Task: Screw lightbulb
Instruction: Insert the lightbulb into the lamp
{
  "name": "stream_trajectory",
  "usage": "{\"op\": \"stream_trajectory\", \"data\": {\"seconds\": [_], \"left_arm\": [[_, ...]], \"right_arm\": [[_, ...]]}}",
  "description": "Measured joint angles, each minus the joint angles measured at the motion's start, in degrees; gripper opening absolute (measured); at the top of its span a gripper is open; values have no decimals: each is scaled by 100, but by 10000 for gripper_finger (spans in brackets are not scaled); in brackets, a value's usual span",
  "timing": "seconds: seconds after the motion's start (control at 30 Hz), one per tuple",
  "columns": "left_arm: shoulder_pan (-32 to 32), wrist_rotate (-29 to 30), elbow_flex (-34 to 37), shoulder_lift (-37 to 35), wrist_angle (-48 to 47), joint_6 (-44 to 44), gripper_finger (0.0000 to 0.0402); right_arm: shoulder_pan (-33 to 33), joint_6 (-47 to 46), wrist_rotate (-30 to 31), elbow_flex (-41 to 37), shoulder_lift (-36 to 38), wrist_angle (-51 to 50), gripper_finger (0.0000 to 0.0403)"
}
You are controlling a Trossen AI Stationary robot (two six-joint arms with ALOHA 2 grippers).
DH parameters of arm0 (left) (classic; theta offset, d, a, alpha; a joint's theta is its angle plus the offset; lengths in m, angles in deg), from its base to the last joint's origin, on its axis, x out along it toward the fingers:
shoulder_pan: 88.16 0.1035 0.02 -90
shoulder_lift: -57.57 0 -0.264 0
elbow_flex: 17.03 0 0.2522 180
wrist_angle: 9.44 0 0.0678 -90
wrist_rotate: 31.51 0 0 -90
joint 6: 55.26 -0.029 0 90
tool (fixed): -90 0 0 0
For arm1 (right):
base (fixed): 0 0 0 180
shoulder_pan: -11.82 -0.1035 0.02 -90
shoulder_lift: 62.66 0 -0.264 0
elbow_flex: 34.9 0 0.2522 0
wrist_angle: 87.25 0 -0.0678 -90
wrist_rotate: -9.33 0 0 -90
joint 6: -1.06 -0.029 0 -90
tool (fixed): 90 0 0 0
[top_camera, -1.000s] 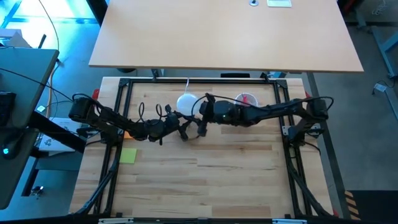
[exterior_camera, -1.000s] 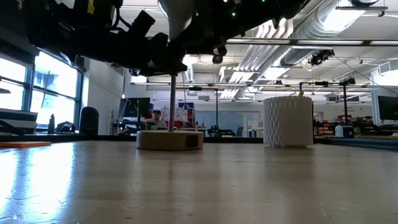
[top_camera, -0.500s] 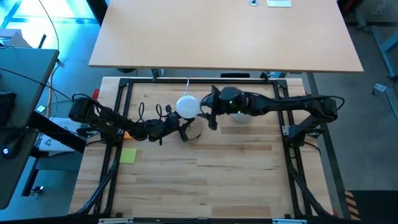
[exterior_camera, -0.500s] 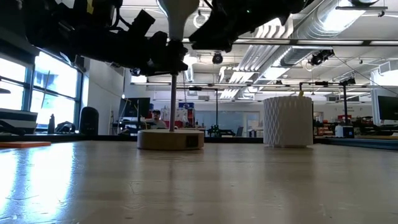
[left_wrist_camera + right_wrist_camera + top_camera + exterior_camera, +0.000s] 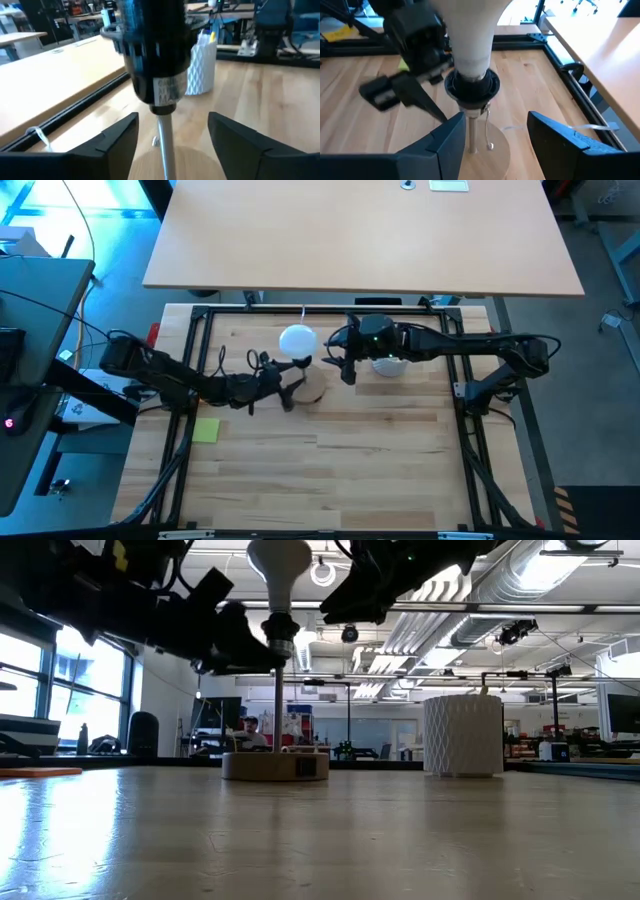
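The lightbulb (image 5: 297, 340) sits upright near the middle of the table's far half, its neck seated in the black socket (image 5: 471, 86) at the top of a thin metal post (image 5: 277, 710). The post rises from a round wooden base (image 5: 275, 764) resting on the table (image 5: 330, 470). In the low view the bulb (image 5: 279, 568) stands straight in line with the post, with neither gripper touching it, so my judgement is that it is threaded in at least far enough to hold itself.

At about eight o'clock from the bulb, the left gripper (image 5: 290, 393) reaches in from the table's left side. Its fingers are spread wide on either side of the post just below the socket; the left wrist view shows clear gaps between the post and each finger (image 5: 117, 140). Probably it is there to steady the stand against the twisting, though it has no hold on it now.

At three o'clock from the bulb, the right gripper (image 5: 345, 365) hovers close beside it, fingers wide apart and empty. The right wrist view looks straight at the bulb's neck and socket between its fingers (image 5: 442, 145), a sensible line for taking the globe again if more turning is needed.

Further out at three o'clock stands a white perforated cup (image 5: 462, 735), under the right arm and well apart from the stand.
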Motion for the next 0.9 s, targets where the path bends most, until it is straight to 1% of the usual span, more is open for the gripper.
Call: {"op": "stream_trajectory", "data": {"seconds": [0.07, 0.17, 0.23, 0.33, 0.4, 0.43, 0.47, 0.57, 0.6, 0.63, 0.67, 0.73, 0.8, 0.83, 0.9], "left_arm": [[-91, 72, 52, -329, -317, 97, 245], [-287, 243, 89, -848, -1126, 197, 249], [-460, 482, 94, -1237, -1706, 251, 249], [-764, 1195, 90, -1824, -2610, 420, 242], [-987, 1668, 90, -2182, -2890, 466, 231], [-1087, 1862, 90, -2360, -2874, 411, 223], [-1178, 2036, 90, -2499, -2751, 266, 213], [-1399, 2389, 88, -2819, -2060, -566, 177], [-1437, 2433, 87, -2878, -1702, -920, 163], [-1464, 2458, 86, -2910, -1360, -1279, 149], [-1478, 2467, 86, -2912, -1006, -1609, 134], [-1475, 2310, 86, -2859, -364, -2172, 105], [-1354, 1795, 84, -2756, 298, -2575, 76], [-1278, 1493, 84, -2679, 604, -2704, 61], [-1105, 975, 84, -2511, 1114, -2877, 34]], "right_arm": [[0, -15, 0, 0, 0, -83, 209], [-2, -17, 77, -8, -2, -273, 209], [-2, -21, 177, -133, 0, -94, 209], [30, -202, 261, -610, 0, 381, 209], [82, -401, 338, -1023, -7, 902, 208], [108, -514, 438, -1216, -7, 1287, 207], [131, -648, 633, -1397, -7, 1724, 203], [129, -1273, 1937, -1824, 108, 2933, 172], [129, -1281, 2168, -1913, 176, 3347, 155], [133, -1255, 2248, -2001, 227, 3757, 136], [137, -1206, 2160, -2052, 265, 4199, 115], [129, -1095, 1732, -2121, 315, 4925, 70], [119, -1067, 1335, -2114, 361, 5265, 24], [119, -1073, 1219, -2063, 365, 5312, 13], [124, -1180, 1192, -1922, 333, 5309, 11]]}}
